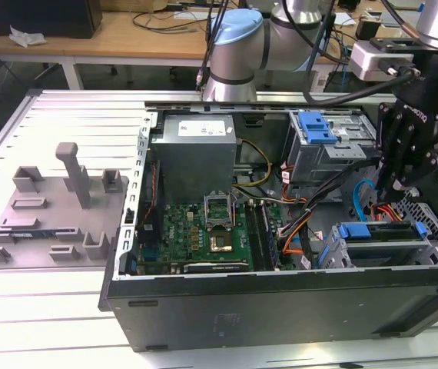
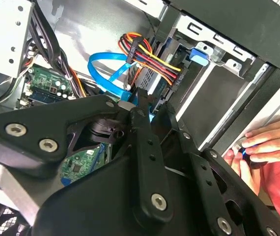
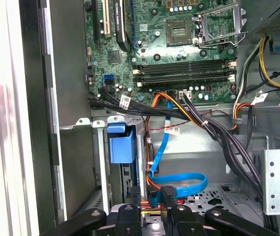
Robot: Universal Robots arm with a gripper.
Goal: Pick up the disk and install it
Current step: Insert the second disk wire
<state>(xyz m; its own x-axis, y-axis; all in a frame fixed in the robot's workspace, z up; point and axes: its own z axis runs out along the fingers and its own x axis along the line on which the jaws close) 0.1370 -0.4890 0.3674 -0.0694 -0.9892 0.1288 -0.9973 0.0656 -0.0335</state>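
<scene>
inside the open computer case point(image 1: 280, 307) sits one disk point(image 1: 376, 231) in its bay; my tool point(image 1: 403, 181) hovers above it, fingers partly open, holding nothing.

A robotics laboratory or test workshop. An opened desktop computer case point(image 1: 280, 231), its motherboard point(image 1: 204, 231) and cabling exposed, lies on a slotted aluminium bench point(image 1: 58, 123) beside a grey fixture plate point(image 1: 50, 219) with upright posts, with the robot arm point(image 1: 238, 46) mounted just behind the case. In the background of the exterior view stands a wooden desk point(image 1: 134, 34) strewn with loose cables point(image 1: 180, 11), and a person's hands hold a small object beside the case in the second wrist view.
</scene>
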